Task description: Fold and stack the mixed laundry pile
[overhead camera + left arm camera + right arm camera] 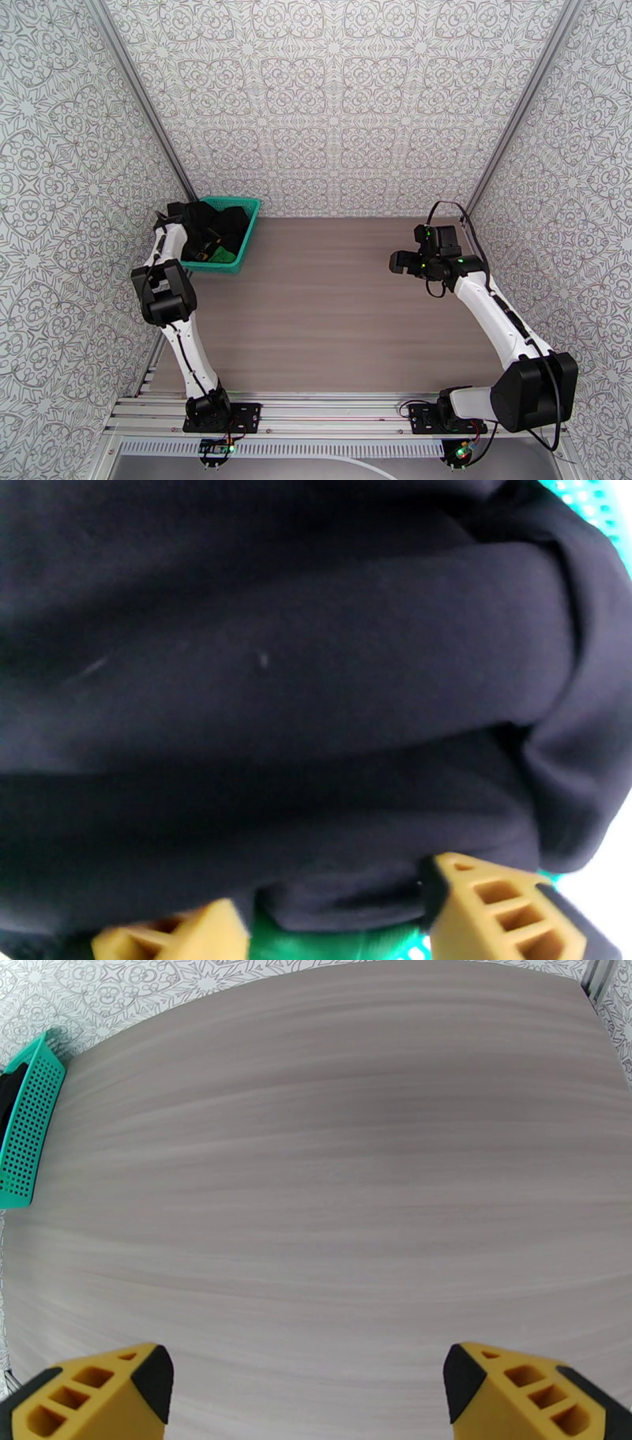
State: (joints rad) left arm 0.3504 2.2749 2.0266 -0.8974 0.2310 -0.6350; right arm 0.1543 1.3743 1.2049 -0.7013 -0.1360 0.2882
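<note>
Laundry lies in the teal mesh basket (250,229) at the far left of the table (332,316); the black garment (207,219) is heaped on top, the green T-shirt (226,255) showing beneath it by the near wall; the left gripper (332,910) is down in the basket, jaws apart astride a black fold; the right gripper (308,1382) hovers above bare tabletop, jaws wide, well apart from the basket

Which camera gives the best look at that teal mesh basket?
The top external view: it shows most of the teal mesh basket, rim and all, at the far left corner of the table. The left wrist view catches a bit of mesh past the black garment; the right wrist view sees one perforated wall.
</note>
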